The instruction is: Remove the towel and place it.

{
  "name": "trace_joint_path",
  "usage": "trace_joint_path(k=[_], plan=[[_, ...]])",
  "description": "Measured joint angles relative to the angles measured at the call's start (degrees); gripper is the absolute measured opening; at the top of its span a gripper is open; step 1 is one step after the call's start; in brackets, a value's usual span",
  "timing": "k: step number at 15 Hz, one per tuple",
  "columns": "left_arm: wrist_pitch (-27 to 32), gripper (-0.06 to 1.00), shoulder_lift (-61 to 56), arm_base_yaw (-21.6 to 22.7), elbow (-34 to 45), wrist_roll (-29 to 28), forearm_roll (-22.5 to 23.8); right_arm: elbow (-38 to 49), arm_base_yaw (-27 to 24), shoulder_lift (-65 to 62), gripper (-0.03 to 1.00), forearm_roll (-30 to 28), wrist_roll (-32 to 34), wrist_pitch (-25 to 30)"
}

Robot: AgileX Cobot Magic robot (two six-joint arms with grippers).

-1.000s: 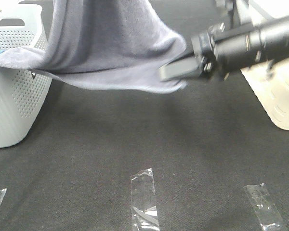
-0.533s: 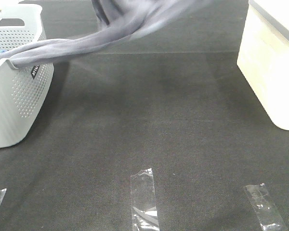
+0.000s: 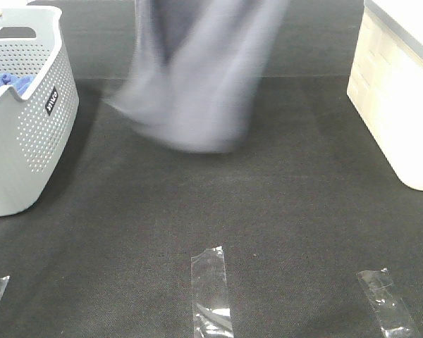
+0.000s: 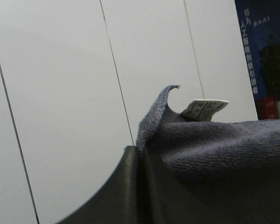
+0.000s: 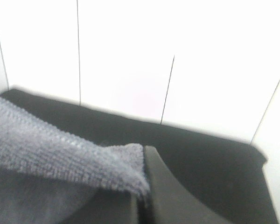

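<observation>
Towel [image 3: 197, 77]: hangs blurred over the far middle of the counter [image 3: 218, 211], right of the basket [image 3: 28, 141] and clear of it.
Left pincer [image 4: 140, 151]: closed tight, pinching the towel's hem beside its white tag [image 4: 204, 108].
Right pincer [image 5: 142, 186]: closed tight, pinching a towel corner.
Arms: both outside the high view; their wrist cameras face a white panelled wall [image 4: 60, 93].
Basket contents: blue cloth [image 3: 10, 84].

Black cloth-covered table [image 3: 282, 211], 3 strips of clear tape [image 3: 211, 292] stuck toward its front, cream bin [image 3: 398, 105] at the right, white panelled wall [image 4: 60, 93] with thin dark seams, blue poster [image 4: 261, 42] with white lettering, bright even light.
</observation>
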Motion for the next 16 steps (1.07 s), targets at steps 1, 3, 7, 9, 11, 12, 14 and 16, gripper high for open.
trace_joint_path(k=[1,3,7,9,11,12,14,16], plan=[[-1.03,0.00,0.00,0.00,-2.41,0.00,0.00,-2.23,0.00,0.00,0.00,-0.23,-0.29,-0.92],[-1.60,0.00,-0.06,0.00,-6.42,0.00,0.00,-5.33,0.00,-0.06,0.00,-0.23,-0.63,-1.26],[13.29,0.00,0.52,0.00,-7.62,-0.06,0.23,-5.79,0.00,0.23,0.00,-2.86,-0.97,8.54],[26.41,0.00,2.12,-0.06,-7.62,-0.17,-0.92,-5.79,0.06,1.15,0.00,-3.67,-0.97,16.62],[37.24,0.00,3.27,-0.34,-7.51,-0.17,-4.24,-5.79,0.11,3.32,0.00,-3.04,-1.03,25.04],[42.28,0.00,3.84,-0.46,-7.51,0.00,-6.07,-5.79,0.11,4.98,0.00,-2.92,-1.03,28.19],[47.78,0.00,5.56,-0.52,-7.51,1.32,-8.48,-5.79,0.11,8.25,0.00,-2.98,-1.03,30.48],[46.70,0.00,8.59,-0.34,-7.51,3.32,-8.37,-5.79,0.11,11.12,0.00,-3.78,-1.03,27.73]])
